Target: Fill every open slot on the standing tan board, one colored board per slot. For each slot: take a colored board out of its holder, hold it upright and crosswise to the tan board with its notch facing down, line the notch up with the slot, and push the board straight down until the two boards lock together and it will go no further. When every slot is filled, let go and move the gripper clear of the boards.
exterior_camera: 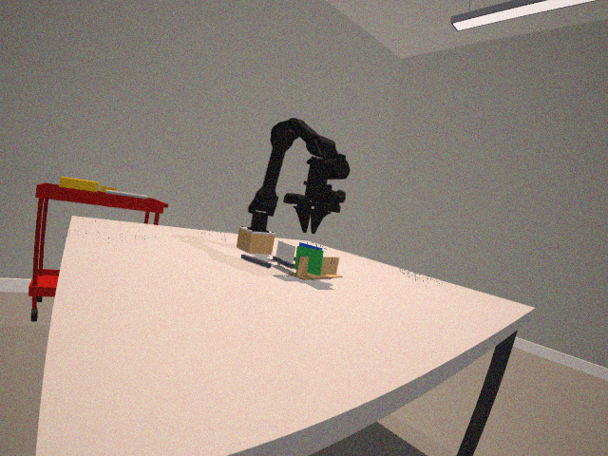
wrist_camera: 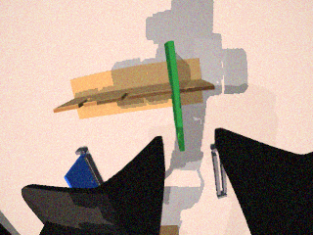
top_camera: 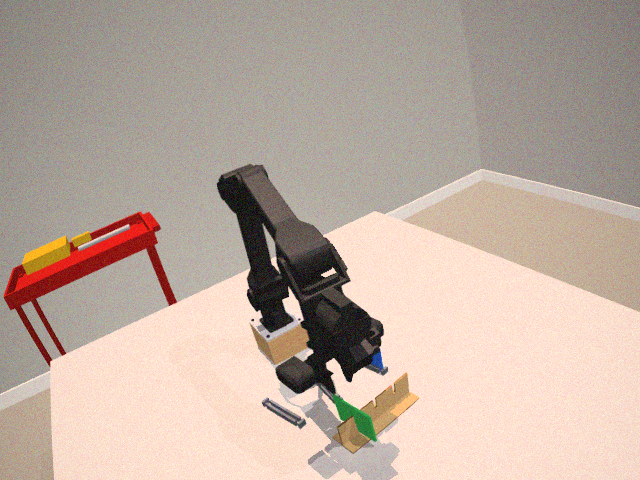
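Gripper (top_camera: 341, 385) (exterior_camera: 309, 231) (wrist_camera: 190, 139) nearest your wrist camera has its fingers parted, nothing between them, above the boards. Below, you have the green board (top_camera: 361, 419) (exterior_camera: 309, 259) (wrist_camera: 174, 95) upright and crosswise on the standing tan board (top_camera: 395, 395) (exterior_camera: 330, 266) (wrist_camera: 108, 96), whose other two slots are open. Farther toward the arm's wooden block (top_camera: 289, 345) (exterior_camera: 256, 241), your blue board (top_camera: 377, 359) (exterior_camera: 311, 245) (wrist_camera: 82, 171) stands in its holder. Beyond the table, you can see a red cart (top_camera: 82, 272) (exterior_camera: 38, 236).

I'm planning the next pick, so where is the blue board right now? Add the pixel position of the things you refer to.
In the wrist view, the blue board (top_camera: 378, 359) (exterior_camera: 311, 246) (wrist_camera: 82, 172) stands at lower left, in its holder (top_camera: 383, 369) (wrist_camera: 94, 167), partly hidden behind the pincer's left-hand finger.
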Controlling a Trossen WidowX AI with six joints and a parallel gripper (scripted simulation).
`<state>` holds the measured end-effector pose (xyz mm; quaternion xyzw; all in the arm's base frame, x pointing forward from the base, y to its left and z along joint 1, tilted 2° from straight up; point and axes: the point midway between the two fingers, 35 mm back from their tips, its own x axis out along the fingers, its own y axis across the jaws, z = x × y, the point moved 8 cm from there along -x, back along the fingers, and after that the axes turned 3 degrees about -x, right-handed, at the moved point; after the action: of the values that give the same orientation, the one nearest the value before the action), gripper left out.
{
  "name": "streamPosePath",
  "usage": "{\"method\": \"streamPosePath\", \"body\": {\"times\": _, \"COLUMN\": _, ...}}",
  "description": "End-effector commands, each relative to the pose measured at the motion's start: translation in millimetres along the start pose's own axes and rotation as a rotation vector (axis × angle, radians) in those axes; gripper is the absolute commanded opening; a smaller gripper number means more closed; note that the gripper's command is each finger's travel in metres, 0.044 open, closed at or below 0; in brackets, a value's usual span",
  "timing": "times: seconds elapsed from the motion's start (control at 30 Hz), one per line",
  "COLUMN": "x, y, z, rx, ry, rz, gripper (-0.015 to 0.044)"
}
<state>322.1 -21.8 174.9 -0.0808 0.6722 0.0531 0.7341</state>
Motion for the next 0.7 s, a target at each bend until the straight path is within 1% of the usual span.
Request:
{"method": "streamPosePath", "body": {"times": 0.0, "x": 1, "y": 0, "z": 2, "rx": 0.004, "ry": 0.025, "rz": 0.005, "gripper": 0.0164}}
{"method": "streamPosePath", "body": {"times": 0.03, "x": 1, "y": 0, "z": 3, "rx": 0.004, "ry": 0.025, "rz": 0.005, "gripper": 0.0164}}
{"method": "streamPosePath", "body": {"times": 0.07, "x": -1, "y": -1, "z": 3, "rx": 0.004, "ry": 0.019, "rz": 0.003, "gripper": 0.0184}}
{"method": "streamPosePath", "body": {"times": 0.17, "x": -21, "y": -2, "z": 7, "rx": 0.005, "ry": -0.052, "rz": -0.015, "gripper": 0.0184}}
{"method": "streamPosePath", "body": {"times": 0.27, "x": -27, "y": 2, "z": 0, "rx": 0.014, "ry": -0.053, "rz": -0.014, "gripper": 0.0184}}
{"method": "streamPosePath", "body": {"times": 0.37, "x": -40, "y": 16, "z": -35, "rx": 0.053, "ry": -0.031, "rz": -0.006, "gripper": 0.0184}}
{"method": "streamPosePath", "body": {"times": 0.47, "x": -45, "y": 23, "z": -52, "rx": 0.072, "ry": -0.02, "rz": -0.003, "gripper": 0.0184}}
{"method": "streamPosePath", "body": {"times": 0.67, "x": -52, "y": 47, "z": -125, "rx": 0.151, "ry": 0.028, "rz": 0.006, "gripper": 0.0184}}
